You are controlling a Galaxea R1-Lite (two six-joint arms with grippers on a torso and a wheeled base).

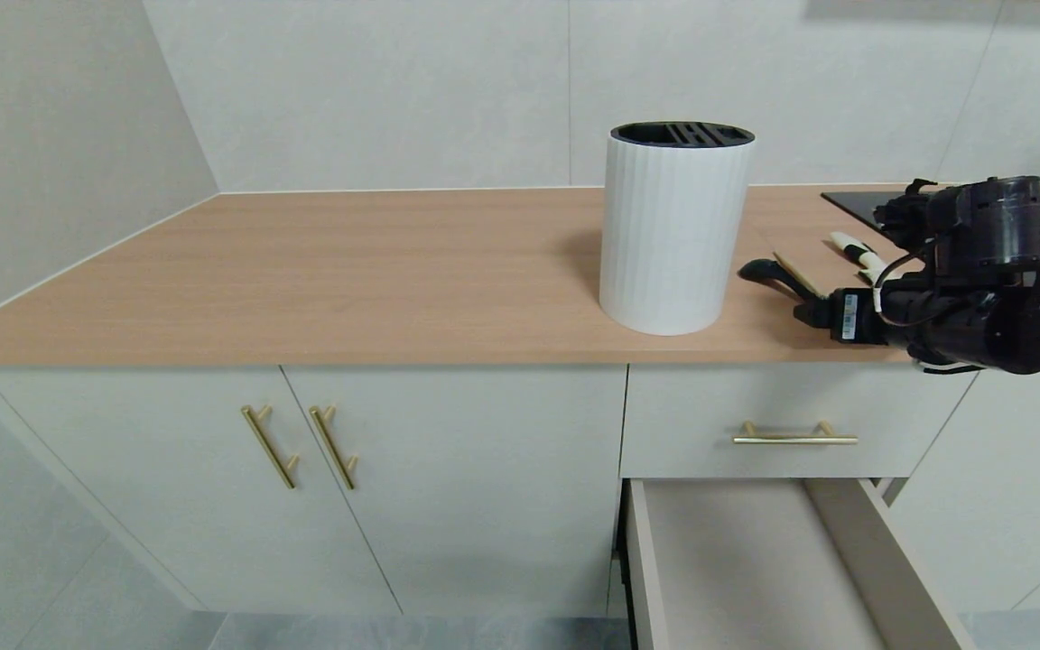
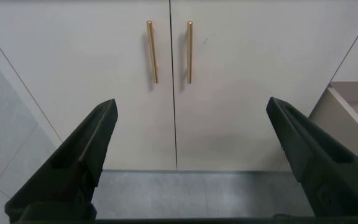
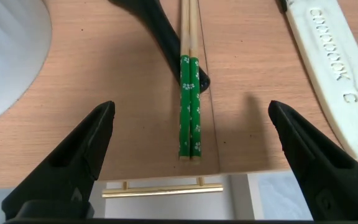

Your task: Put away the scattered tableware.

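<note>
The right gripper [image 3: 190,107] hangs with its fingers spread wide over the front of a wooden counter [image 1: 348,271], and a pair of chopsticks [image 3: 190,93] lies midway between the two fingers, touching neither. The sticks lie side by side, running straight away from the gripper. Their green, flower-printed ends point back toward it and stop just short of the counter's front edge. Farther along, the pair crosses over the handle of a black spoon [image 3: 160,31] that slants off to the gripper's left. Bare wood shows between the sticks and each finger. Beyond the right finger lies a white-handled utensil [image 3: 331,68], clear of the chopsticks. To the gripper's left stands a tall white ribbed holder [image 1: 675,230] with a black slotted top, near the spoon. Directly under the gripper, below the counter edge, is a shut drawer with a brass handle [image 3: 161,190], and beneath that a lower drawer [image 1: 737,569] is pulled out. The left gripper [image 2: 191,102], its fingers also wide apart and holding nothing, is low in front of two cupboard doors [image 2: 169,124] with brass handles, above the grey floor.
</note>
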